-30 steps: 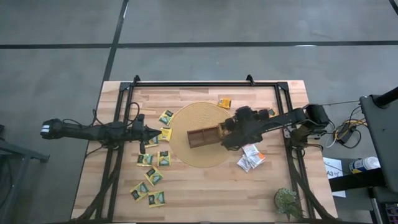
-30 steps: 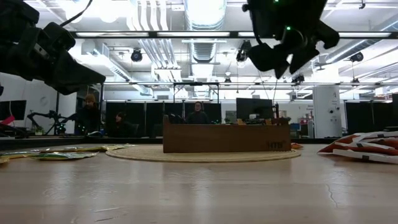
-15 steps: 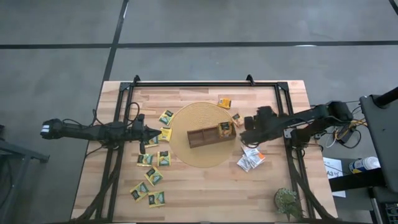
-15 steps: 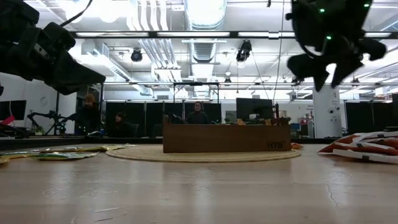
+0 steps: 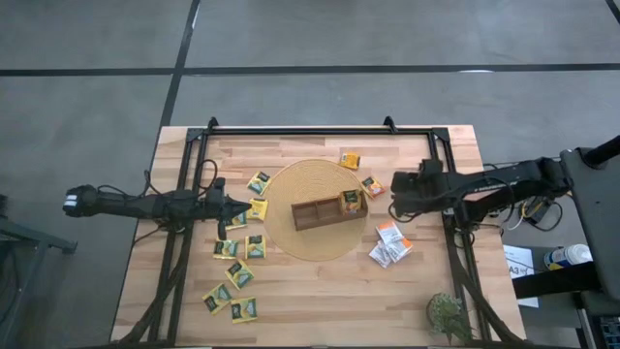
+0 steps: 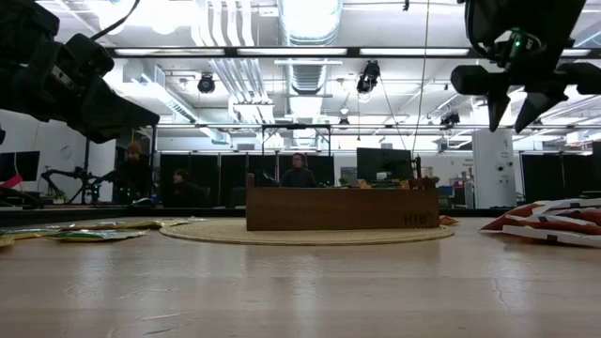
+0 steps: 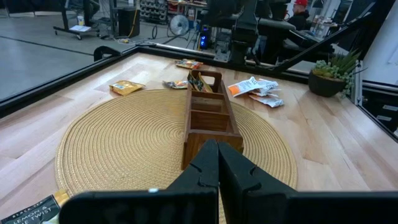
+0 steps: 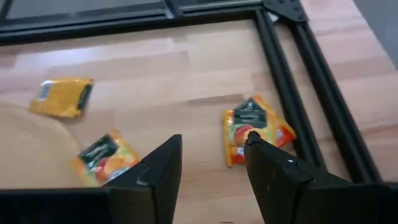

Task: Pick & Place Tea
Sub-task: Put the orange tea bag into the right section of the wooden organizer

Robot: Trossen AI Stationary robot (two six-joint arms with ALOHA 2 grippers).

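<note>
Pale wooden tabletop with round woven mat, open workshop behind

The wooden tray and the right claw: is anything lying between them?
Yes. In the high view one orange tea packet lies on the table between the wooden tray and the open right gripper, just off the round woven mat.

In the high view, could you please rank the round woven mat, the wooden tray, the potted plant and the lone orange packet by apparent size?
1. Round woven mat
2. Wooden tray
3. Potted plant
4. Orange packet
</note>
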